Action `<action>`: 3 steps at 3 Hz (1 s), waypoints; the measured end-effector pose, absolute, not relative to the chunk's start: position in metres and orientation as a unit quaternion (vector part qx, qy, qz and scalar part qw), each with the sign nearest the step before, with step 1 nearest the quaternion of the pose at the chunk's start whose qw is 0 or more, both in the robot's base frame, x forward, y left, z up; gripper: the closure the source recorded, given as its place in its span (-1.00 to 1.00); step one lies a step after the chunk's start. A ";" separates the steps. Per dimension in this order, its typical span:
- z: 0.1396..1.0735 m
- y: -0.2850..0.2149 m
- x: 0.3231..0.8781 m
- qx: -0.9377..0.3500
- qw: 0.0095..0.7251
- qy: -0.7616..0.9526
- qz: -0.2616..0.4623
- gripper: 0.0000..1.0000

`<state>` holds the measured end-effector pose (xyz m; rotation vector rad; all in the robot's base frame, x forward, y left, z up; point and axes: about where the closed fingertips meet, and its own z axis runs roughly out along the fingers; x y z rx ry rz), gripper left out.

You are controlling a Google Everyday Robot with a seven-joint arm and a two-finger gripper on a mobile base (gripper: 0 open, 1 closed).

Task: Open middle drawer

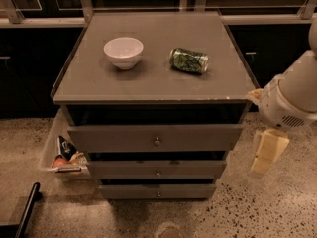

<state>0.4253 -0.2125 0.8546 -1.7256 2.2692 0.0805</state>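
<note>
The grey-brown cabinet (148,81) has three drawers. The middle drawer (119,169) is the second one, a wide low front panel with a small round metal knob (158,172). It sits below the taller top drawer (109,138) and above the lowest drawer (124,191). A dark gap shows above its front. My gripper (267,153) hangs below the white arm (292,100), to the right of the cabinet at about the height of the top and middle drawers. It is apart from the cabinet and holds nothing I can see.
A white bowl (123,52) and a green can (188,60) lying on its side sit on the cabinet top. A bin with snack packets (64,157) stands on the floor left of the cabinet. A black bar (27,209) lies at the bottom left. Dark cabinets line the back.
</note>
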 end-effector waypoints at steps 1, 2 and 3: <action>0.801 -0.207 0.418 -0.611 0.149 0.776 0.054 -1.00; 0.727 -0.214 0.402 -0.629 0.155 0.758 0.081 -1.00; 0.726 -0.214 0.402 -0.629 0.155 0.758 0.082 -1.00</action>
